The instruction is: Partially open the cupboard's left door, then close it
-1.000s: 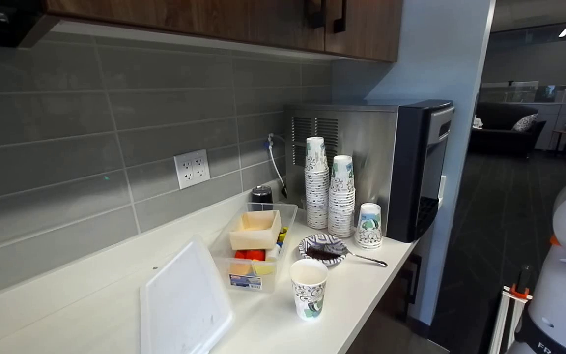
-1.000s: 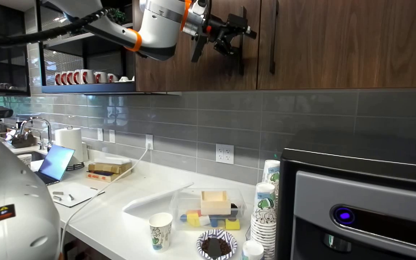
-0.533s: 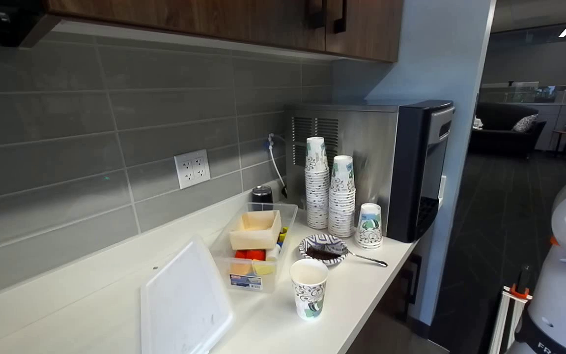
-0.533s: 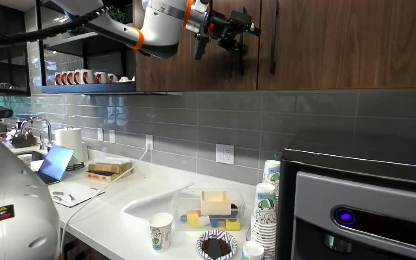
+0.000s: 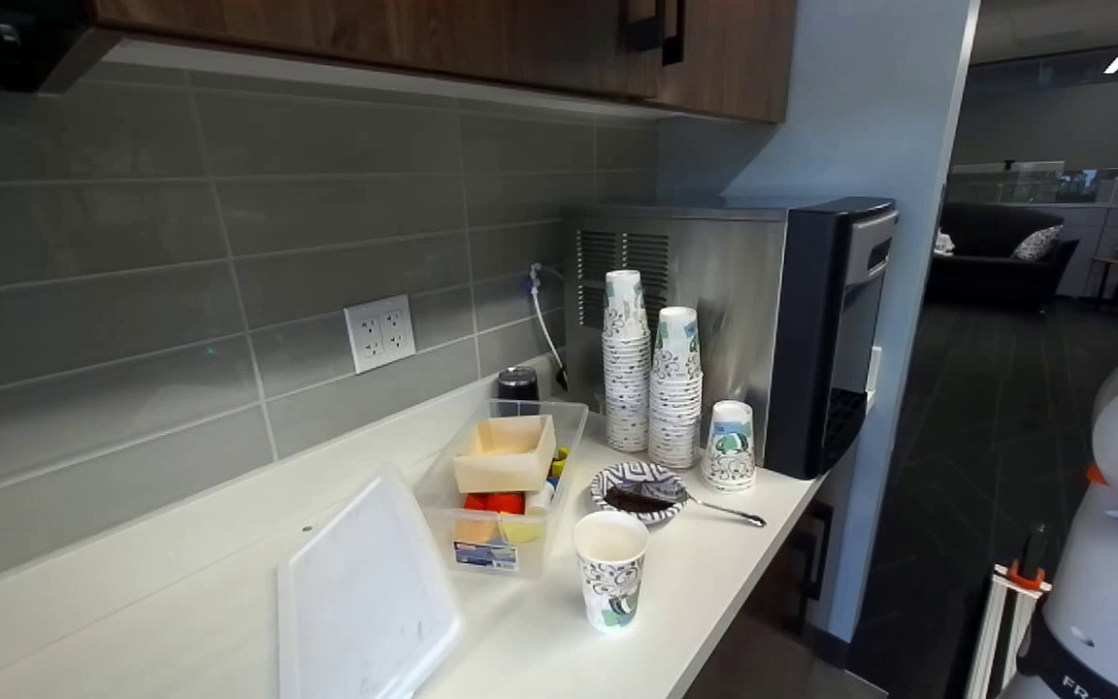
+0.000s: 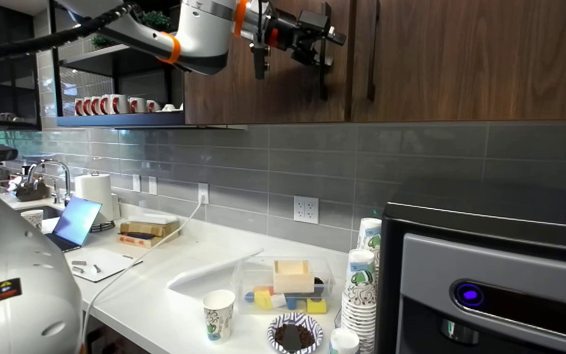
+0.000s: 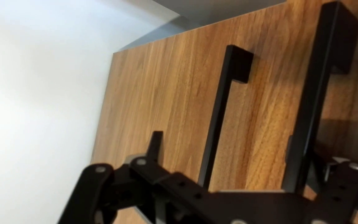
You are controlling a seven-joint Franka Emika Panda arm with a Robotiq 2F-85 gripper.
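Black two-fingered gripper (image 6: 332, 49) hooked at a flat, dark-brown wooden left door (image 6: 283, 96), barely ajar

A long white surface (image 6: 150, 300) runs beneath the dark-brown wooden wall cupboard (image 5: 443, 39). In an exterior view the left door stands slightly proud of its matching dark-brown twin door (image 6: 484, 59), a thin strip of side edge showing at the seam.

The gripper is spread and pinches nothing. Beside it runs the left door's slim black bar handle (image 7: 313, 90). In the wrist view, of its two black fingers (image 7: 155, 144), one reaches in behind the bar, what looks like its tip peeping past the far edge; the other stands clear, before the twin door. Whether the hooked one presses the bar, I cannot tell.

I judge the opening pull to be in hand, only just begun, and the closing not yet done. The next move calls for drawing the bar part-way out along the door's swing, with the second finger kept off the twin's black bar handle (image 7: 216, 124). Closing would then want contact on the bar's front or the door's face, so that the gripper pushes rather than pulls.
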